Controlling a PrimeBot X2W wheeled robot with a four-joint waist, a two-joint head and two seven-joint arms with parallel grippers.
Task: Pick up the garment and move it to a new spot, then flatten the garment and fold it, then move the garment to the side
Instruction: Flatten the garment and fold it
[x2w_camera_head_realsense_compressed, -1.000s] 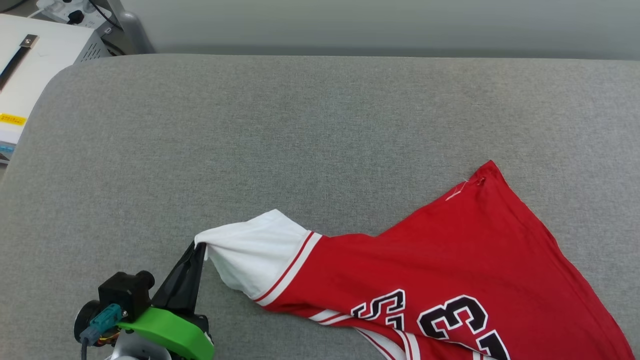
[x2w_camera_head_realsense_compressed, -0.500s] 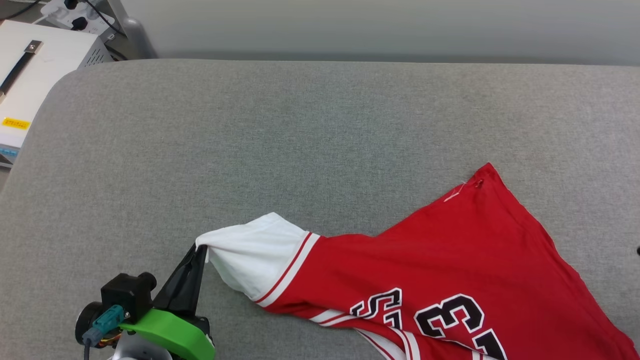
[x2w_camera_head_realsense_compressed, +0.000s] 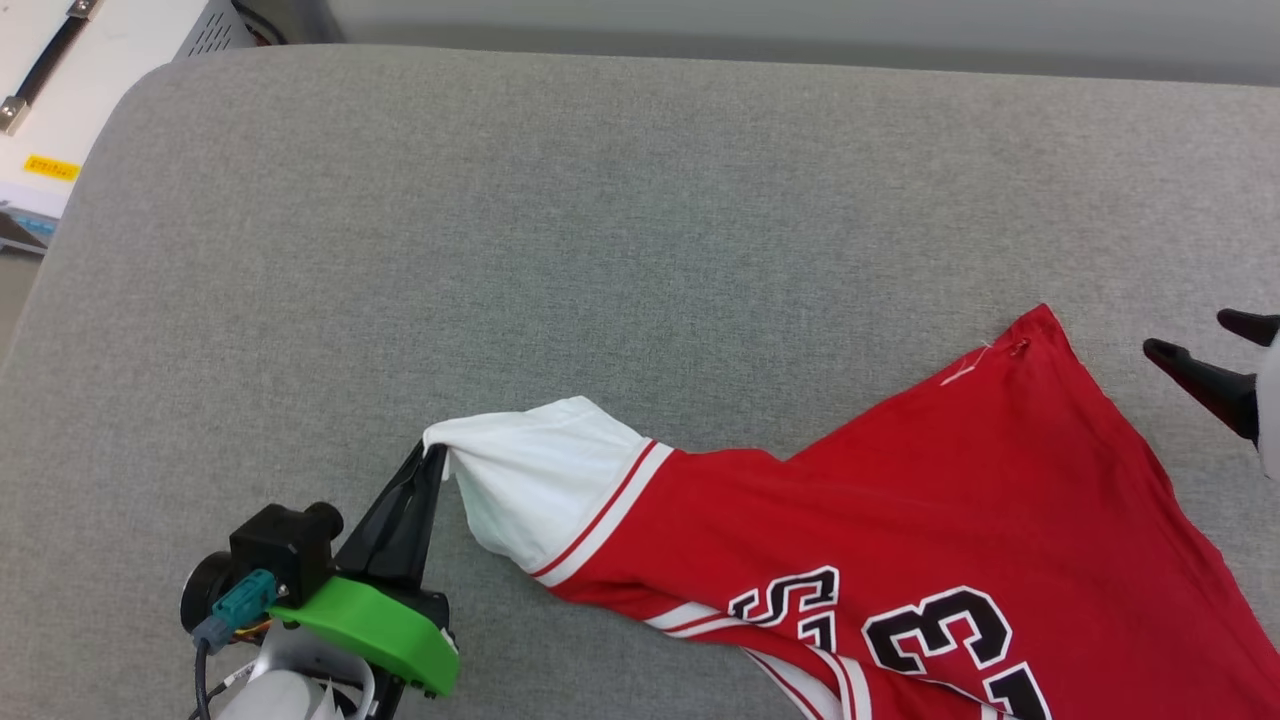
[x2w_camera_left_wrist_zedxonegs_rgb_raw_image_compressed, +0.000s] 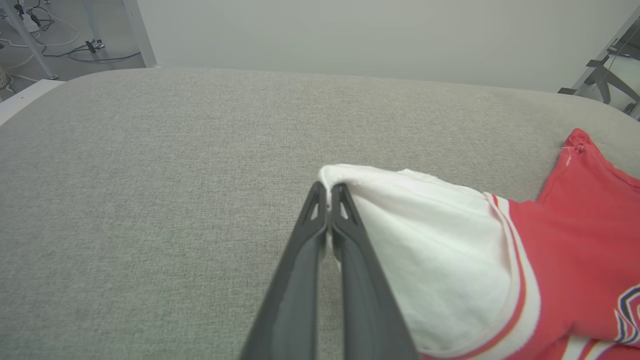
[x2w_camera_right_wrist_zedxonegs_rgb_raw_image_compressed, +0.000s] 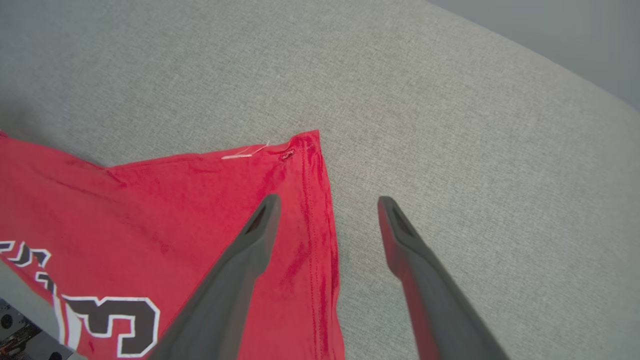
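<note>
- Head view: the garment (x2w_camera_head_realsense_compressed: 900, 520) lies on the grey tabletop (x2w_camera_head_realsense_compressed: 600, 250) toward 4 o'clock, number print up. At 7 o'clock the left end effector (x2w_camera_head_realsense_compressed: 437, 452), pressed together, pinches the white sleeve (x2w_camera_head_realsense_compressed: 540, 470) at its tip, likely to draw it out flat. The right end effector (x2w_camera_head_realsense_compressed: 1188, 333) hangs spread at 3 o'clock, beside the red hem corner (x2w_camera_head_realsense_compressed: 1035, 325).
- Left wrist view: the 2 fingers (x2w_camera_left_wrist_zedxonegs_rgb_raw_image_compressed: 300, 280) clamp the cuff edge, raising it slightly.
- Right wrist view: the spread fingers straddle the hem, holding nothing, seemingly lined up to grip that corner at 12 o'clock.
</note>
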